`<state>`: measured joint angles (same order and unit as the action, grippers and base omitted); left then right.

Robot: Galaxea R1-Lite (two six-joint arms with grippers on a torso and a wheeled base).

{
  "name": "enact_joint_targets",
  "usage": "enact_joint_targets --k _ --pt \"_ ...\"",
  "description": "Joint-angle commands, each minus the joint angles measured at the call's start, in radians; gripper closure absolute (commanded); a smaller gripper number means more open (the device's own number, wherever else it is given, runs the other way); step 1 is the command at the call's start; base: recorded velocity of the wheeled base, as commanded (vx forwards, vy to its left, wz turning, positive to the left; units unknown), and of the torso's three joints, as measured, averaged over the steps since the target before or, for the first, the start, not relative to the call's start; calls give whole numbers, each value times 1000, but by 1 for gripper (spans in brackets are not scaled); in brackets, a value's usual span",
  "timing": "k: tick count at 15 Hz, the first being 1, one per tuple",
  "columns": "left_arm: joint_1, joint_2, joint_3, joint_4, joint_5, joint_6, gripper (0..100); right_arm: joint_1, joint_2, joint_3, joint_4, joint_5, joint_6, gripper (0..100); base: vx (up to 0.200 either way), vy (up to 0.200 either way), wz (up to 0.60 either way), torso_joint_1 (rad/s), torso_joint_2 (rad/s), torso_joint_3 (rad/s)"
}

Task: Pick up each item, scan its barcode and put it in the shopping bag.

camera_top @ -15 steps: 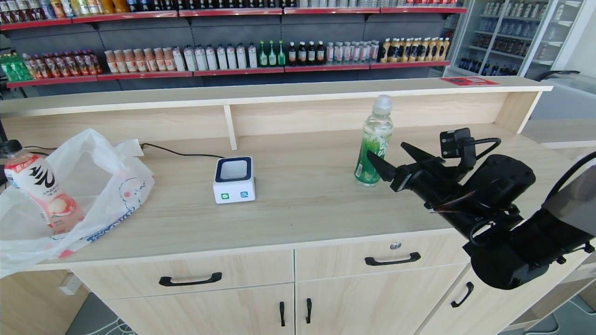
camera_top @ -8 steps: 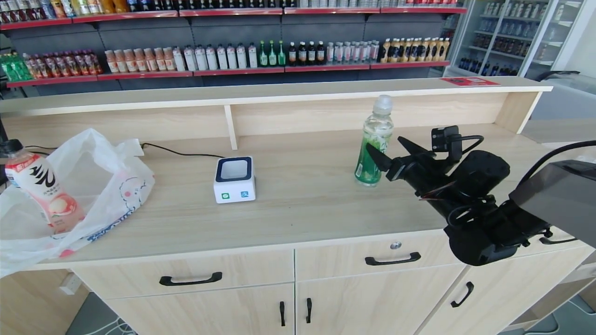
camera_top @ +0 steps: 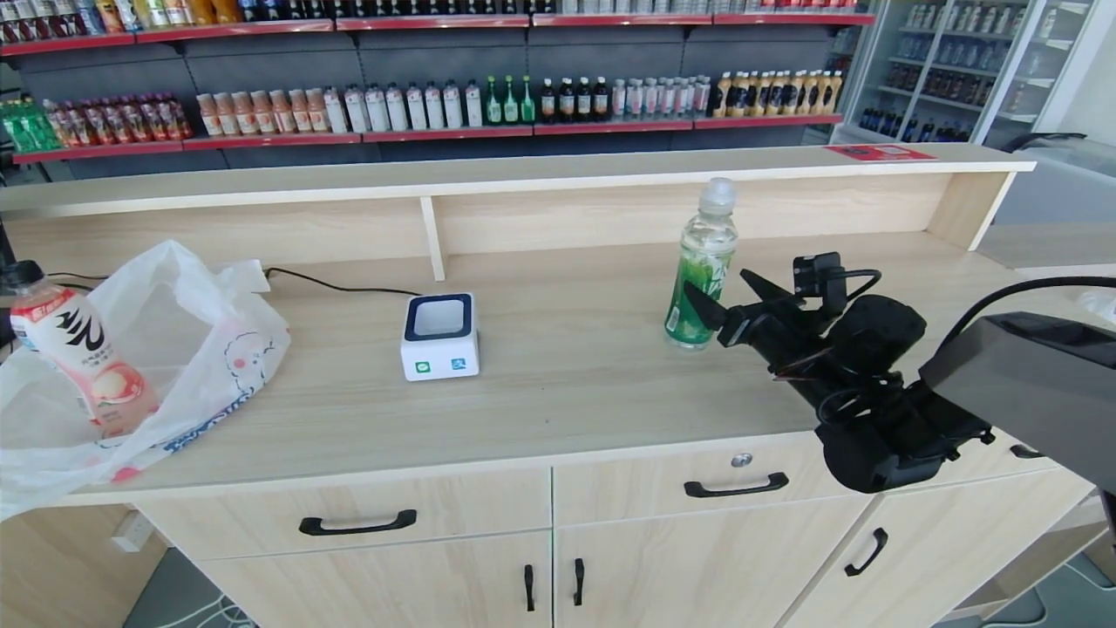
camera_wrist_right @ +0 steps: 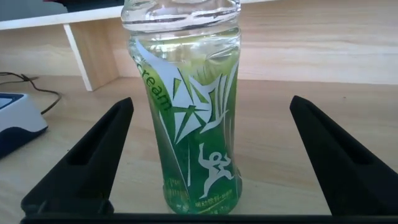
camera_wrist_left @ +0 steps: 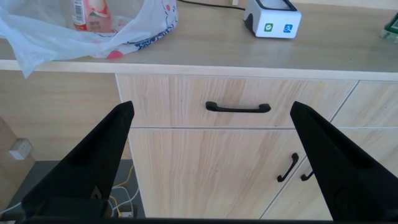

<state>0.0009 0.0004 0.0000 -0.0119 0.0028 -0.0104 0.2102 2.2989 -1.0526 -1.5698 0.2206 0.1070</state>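
Note:
A clear bottle with a green label [camera_top: 702, 266] stands upright on the wooden counter [camera_top: 567, 375], right of centre. My right gripper [camera_top: 731, 296] is open just to its right, one fingertip overlapping the bottle's lower body. From the right wrist the green bottle [camera_wrist_right: 189, 118] stands ahead of and between the two spread fingers [camera_wrist_right: 87, 165]. A white barcode scanner [camera_top: 439, 336] sits mid-counter. A pink-labelled bottle [camera_top: 78, 349] stands inside the white shopping bag [camera_top: 174, 349] at the left end. My left gripper [camera_wrist_left: 211, 158] is held open at about counter height, facing the drawers.
A black cable [camera_top: 340, 286] runs from the scanner toward the bag. A raised wooden ledge [camera_top: 523, 174] backs the counter, with drink shelves behind it. Drawers and cupboard doors with black handles [camera_top: 735, 487] sit below the counter's front edge.
My right arm has moved left and forward toward the green bottle, bringing its open fingers up to the bottle's lower body. Bottle, scanner and bag have stayed put.

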Motion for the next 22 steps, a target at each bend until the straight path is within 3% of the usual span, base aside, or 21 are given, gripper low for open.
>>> enact_joint_targets --k 1,6,22 --pt "-1 1 0 0 0 -2 0 -15 40 -43 -1 11 0 0 0 0 0 0 0 0" --pt "1 1 0 0 0 -2 0 -22 57 -126 14 106 0 0 0 0 0 0 0 0" --pt "-1 1 0 -2 0 -2 0 -18 139 -440 260 135 22 0 0 0 0 0 0 0"
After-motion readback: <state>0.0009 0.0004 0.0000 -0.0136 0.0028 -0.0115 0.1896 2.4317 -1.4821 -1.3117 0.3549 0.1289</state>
